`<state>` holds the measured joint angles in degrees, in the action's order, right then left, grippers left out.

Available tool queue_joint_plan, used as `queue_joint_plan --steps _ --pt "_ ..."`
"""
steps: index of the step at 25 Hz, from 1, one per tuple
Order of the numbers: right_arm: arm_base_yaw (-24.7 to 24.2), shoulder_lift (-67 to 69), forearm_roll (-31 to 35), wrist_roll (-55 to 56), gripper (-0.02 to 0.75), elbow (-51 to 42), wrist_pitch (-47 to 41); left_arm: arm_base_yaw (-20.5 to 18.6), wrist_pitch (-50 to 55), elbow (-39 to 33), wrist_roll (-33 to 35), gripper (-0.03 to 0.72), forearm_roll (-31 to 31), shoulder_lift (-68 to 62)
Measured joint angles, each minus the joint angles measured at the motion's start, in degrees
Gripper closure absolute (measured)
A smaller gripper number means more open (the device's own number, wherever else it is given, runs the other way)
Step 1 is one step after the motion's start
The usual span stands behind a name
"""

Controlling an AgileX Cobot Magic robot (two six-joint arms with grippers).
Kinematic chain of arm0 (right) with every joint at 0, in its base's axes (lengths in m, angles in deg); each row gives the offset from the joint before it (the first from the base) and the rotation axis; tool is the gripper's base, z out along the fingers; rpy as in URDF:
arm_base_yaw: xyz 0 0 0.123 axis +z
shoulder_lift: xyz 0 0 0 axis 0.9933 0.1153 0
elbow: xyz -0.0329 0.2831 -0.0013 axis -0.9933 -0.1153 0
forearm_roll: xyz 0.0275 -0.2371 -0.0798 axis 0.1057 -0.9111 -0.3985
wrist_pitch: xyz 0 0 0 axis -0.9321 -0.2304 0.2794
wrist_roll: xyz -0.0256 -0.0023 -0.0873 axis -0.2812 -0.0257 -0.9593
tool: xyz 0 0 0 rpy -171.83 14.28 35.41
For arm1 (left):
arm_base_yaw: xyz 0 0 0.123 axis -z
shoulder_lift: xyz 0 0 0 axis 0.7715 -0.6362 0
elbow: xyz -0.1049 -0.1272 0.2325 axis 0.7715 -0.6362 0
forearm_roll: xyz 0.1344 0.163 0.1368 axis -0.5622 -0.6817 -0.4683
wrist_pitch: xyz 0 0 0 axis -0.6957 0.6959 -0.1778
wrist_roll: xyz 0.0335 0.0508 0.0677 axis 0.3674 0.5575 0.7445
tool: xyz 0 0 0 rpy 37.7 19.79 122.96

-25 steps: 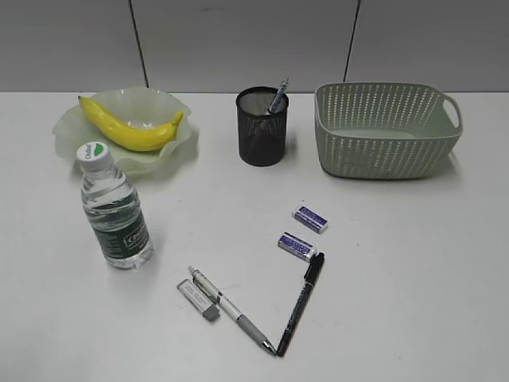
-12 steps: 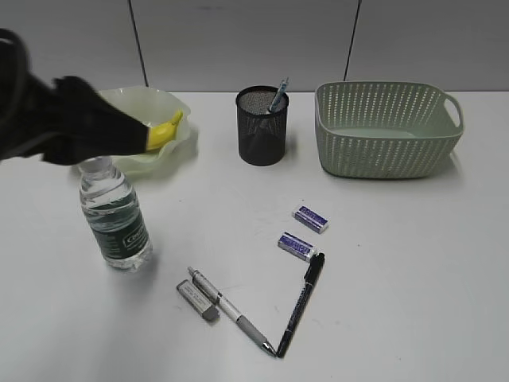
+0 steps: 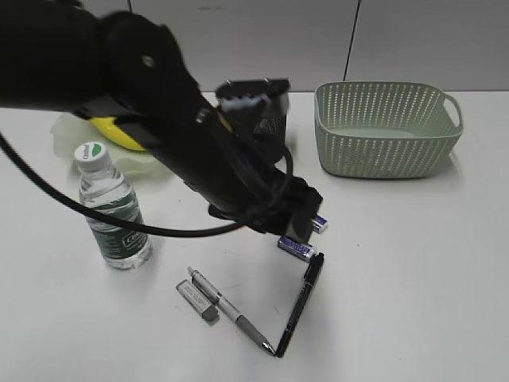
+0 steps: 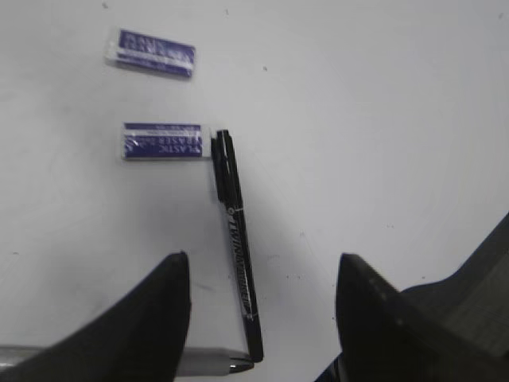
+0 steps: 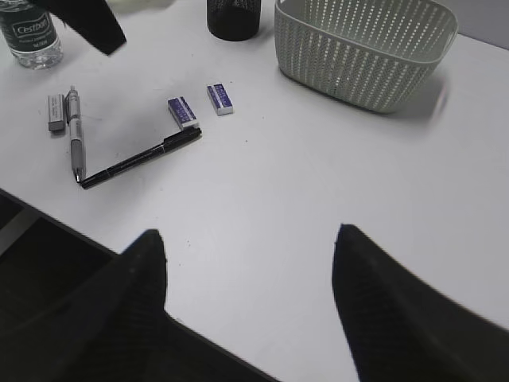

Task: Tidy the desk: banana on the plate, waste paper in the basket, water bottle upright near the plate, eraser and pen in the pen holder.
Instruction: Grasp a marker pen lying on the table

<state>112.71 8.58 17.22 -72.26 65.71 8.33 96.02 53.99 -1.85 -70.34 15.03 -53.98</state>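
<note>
Now the left arm reaches in from the upper left of the exterior view and stretches across the desk (image 3: 413, 263), its left gripper (image 4: 262, 278) hanging low over the black pen (image 4: 236, 239) with its two dark fingers spread wide and nothing between them. Taking the black pen as the landmark: it lies flat on the desk, its cap end touching or just beside the nearer purple-sleeved eraser (image 4: 161, 141), with the second eraser (image 4: 151, 54) a little beyond that one. At the pen's other end its tip meets the tip of a silver pen (image 3: 231, 309), the two forming a V, and a small grey block (image 3: 197, 300) lies just beside the silver pen on the side away from the black one. The water bottle (image 3: 111, 208) stands upright well to the left of the black pen, capped. Beyond the bottle, the banana (image 3: 119, 134) shows as a yellow patch under the arm, in the area of the plate (image 3: 147, 163); the arm hides most of both. The pen holder (image 3: 270, 119) is far behind the black pen and mostly covered by the arm. The basket (image 3: 386, 127) sits behind and to the right of the pen. The right gripper (image 5: 246, 278) hovers high above bare desk nearer the front edge than the pen, fingers apart, holding nothing.
</note>
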Motion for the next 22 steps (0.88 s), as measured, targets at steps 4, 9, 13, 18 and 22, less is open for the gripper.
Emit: queue_joint_plan --steps 4,9,13,18,22 --pt "0.0 0.0 0.0 0.1 0.219 0.0 0.0 3.5 5.6 7.3 -6.1 0.252 -6.0 -9.8" --pt "0.0 0.0 0.0 0.1 0.219 0.0 0.0 6.8 14.7 15.5 -14.9 0.252 -16.7 -18.6" --pt "0.0 0.0 0.0 0.1 0.219 0.0 0.0 8.0 16.6 19.0 -16.5 0.252 -17.8 -22.5" --pt "0.0 0.0 0.0 0.1 0.22 0.0 0.0 8.3 16.6 21.1 -17.9 0.252 -18.5 -24.8" --pt "0.0 0.0 0.0 0.1 0.22 0.0 0.0 8.3 16.1 21.3 -18.3 0.255 -18.6 -26.4"
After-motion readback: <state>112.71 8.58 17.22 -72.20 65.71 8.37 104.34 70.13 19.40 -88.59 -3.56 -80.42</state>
